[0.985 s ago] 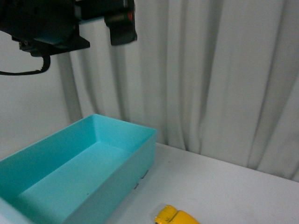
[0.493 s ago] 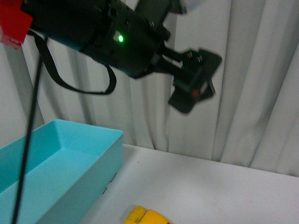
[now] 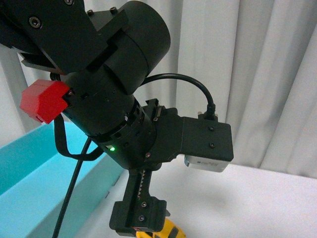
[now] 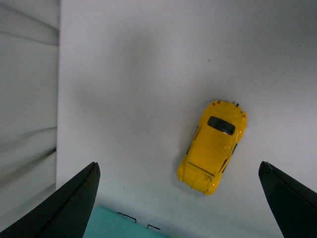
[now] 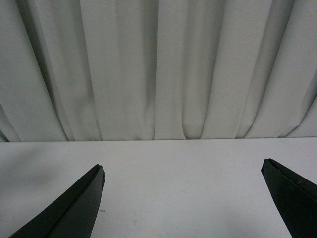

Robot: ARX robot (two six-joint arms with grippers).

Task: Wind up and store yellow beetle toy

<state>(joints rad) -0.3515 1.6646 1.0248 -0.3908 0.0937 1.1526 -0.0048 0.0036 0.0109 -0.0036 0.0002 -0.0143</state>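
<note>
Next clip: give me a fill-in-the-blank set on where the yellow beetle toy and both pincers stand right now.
1. The yellow beetle toy lies on the white ___, outside the teal bin.
2. The left pincer hovers over the toy with its jaws ___.
3. The right pincer is open and holds ___.
Missing words: table; open; nothing.

My left arm (image 3: pixel 114 74): matte black housings, a red block (image 3: pixel 43 101), a green light (image 3: pixel 113 148), a looping black cable (image 3: pixel 190 79), visible screws.
</note>
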